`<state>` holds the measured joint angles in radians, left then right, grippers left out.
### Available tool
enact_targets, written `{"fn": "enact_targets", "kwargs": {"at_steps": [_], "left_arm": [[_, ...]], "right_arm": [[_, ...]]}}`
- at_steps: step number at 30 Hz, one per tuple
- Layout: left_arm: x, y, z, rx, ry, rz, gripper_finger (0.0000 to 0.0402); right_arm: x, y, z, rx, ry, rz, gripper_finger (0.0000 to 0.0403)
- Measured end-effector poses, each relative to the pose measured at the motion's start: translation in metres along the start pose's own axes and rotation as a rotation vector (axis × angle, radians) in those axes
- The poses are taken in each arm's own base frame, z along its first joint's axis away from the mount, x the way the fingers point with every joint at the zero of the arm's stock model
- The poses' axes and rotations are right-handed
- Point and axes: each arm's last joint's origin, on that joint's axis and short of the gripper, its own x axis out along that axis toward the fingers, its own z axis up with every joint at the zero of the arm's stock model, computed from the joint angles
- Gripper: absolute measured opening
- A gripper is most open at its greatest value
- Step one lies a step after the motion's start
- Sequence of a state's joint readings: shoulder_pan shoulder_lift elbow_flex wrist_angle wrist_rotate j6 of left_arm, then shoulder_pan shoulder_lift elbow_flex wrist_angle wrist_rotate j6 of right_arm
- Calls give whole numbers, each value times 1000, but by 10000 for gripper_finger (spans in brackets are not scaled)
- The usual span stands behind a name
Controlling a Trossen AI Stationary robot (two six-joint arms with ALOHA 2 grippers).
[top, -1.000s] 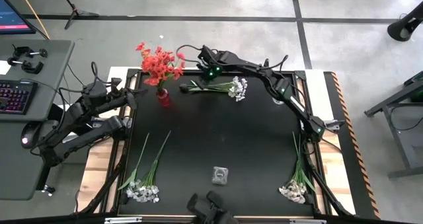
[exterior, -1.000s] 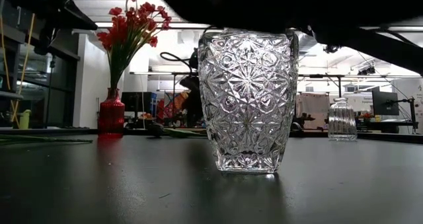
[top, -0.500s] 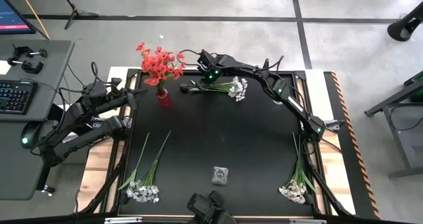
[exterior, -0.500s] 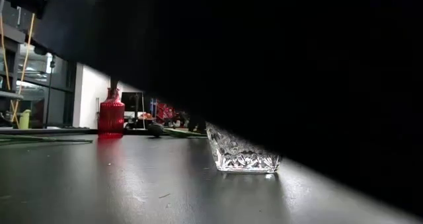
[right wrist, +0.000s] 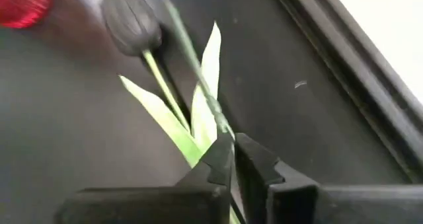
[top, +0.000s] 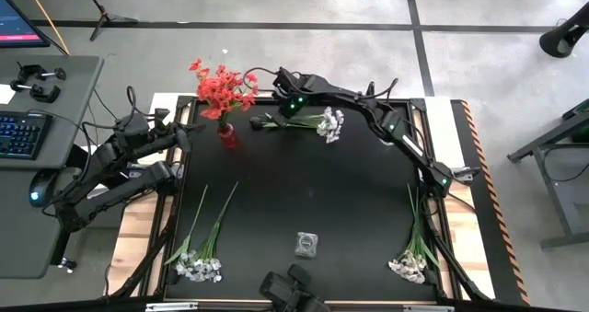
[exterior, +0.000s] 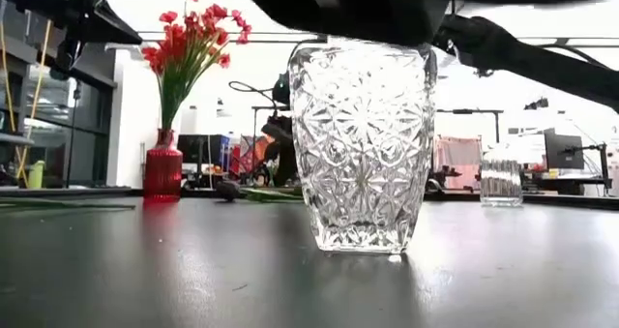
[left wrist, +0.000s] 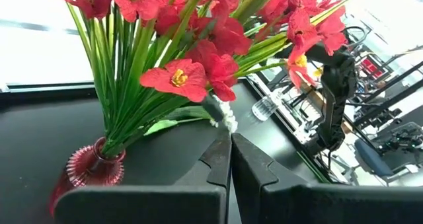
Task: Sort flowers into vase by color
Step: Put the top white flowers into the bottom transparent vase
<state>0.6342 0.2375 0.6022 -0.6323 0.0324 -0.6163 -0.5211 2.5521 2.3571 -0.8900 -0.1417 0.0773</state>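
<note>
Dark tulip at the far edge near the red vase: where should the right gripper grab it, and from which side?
Grip the dark tulip mid-stem, just below the head, probably coming straight down from above. It lies flat on the table, so the thin stem fits between the fingers better than the bulbous head. The right gripper is already at the stem by the leaves, jaws nearly shut.

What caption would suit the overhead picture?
Right pincer reaching the flowers lying beside the red vase, left arm waiting at the table's edge.
</note>
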Motion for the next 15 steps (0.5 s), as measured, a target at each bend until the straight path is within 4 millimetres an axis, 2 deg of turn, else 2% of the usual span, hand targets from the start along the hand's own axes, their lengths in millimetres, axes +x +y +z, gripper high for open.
{"fn": "enact_targets", "kwargs": {"at_steps": [4, 9, 15], "left_arm": [[0, 0, 0, 18, -1, 0, 0], [0, 0, 0, 21, -1, 1, 0], [0, 0, 0, 34, -5, 8, 0]], "right_arm": [[-9, 1, 1, 4, 7, 39, 2], [-31, 11, 8, -27, -39, 83, 1], [-25, 14, 2, 38, 11, 139, 21]]}}
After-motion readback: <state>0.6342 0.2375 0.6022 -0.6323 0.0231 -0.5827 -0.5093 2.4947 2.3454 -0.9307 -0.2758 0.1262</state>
